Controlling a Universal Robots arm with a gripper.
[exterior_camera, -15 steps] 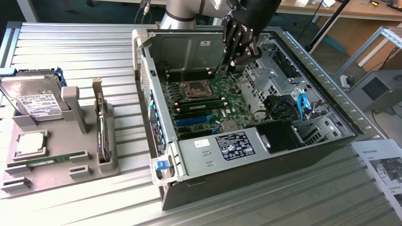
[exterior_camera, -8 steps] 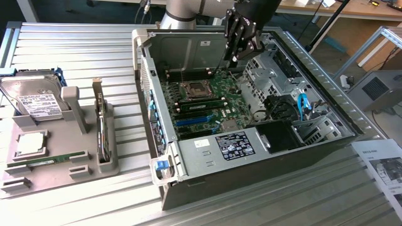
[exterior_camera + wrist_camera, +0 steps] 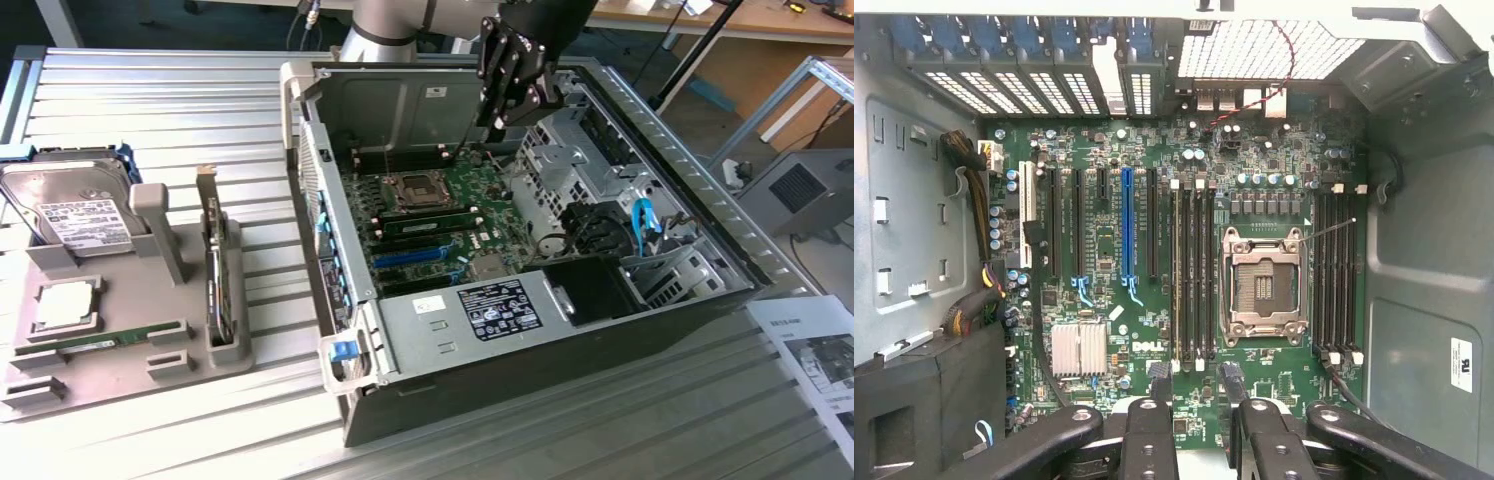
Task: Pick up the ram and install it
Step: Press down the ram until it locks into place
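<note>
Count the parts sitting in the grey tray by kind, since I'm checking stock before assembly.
hard drive: 1
processor: 1
ram: 1
expansion card: 1
Total: 4

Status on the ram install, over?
Claw open, empty, above the motherboard in the open case. Ram lies in the grey tray, exterior view's left, not yet picked. Nothing visible blocking the memory slots.
</note>
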